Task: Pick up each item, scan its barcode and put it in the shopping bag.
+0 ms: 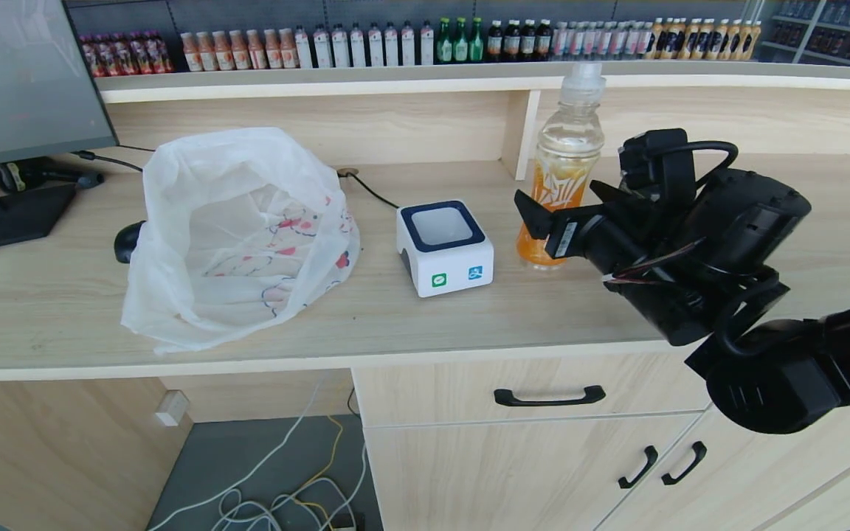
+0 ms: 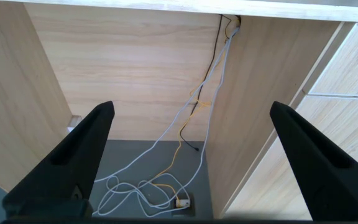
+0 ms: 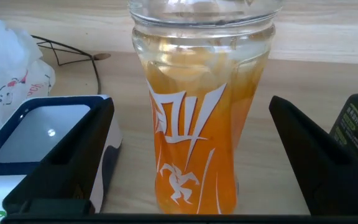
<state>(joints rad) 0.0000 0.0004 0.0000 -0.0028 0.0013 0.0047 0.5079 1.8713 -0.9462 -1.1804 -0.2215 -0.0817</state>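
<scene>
A clear bottle of orange drink stands upright on the wooden counter, to the right of the white barcode scanner. My right gripper is open around the bottle's lower half. In the right wrist view the bottle stands between the two fingers with a gap on each side, and the scanner lies beside it. A white plastic shopping bag sits open on the counter's left part. My left gripper hangs open and empty below the counter, facing cables.
A monitor and a black mouse stand left of the bag. A wooden divider rises just behind the bottle. Drink bottles line the back shelf. Drawers with black handles and loose floor cables lie below.
</scene>
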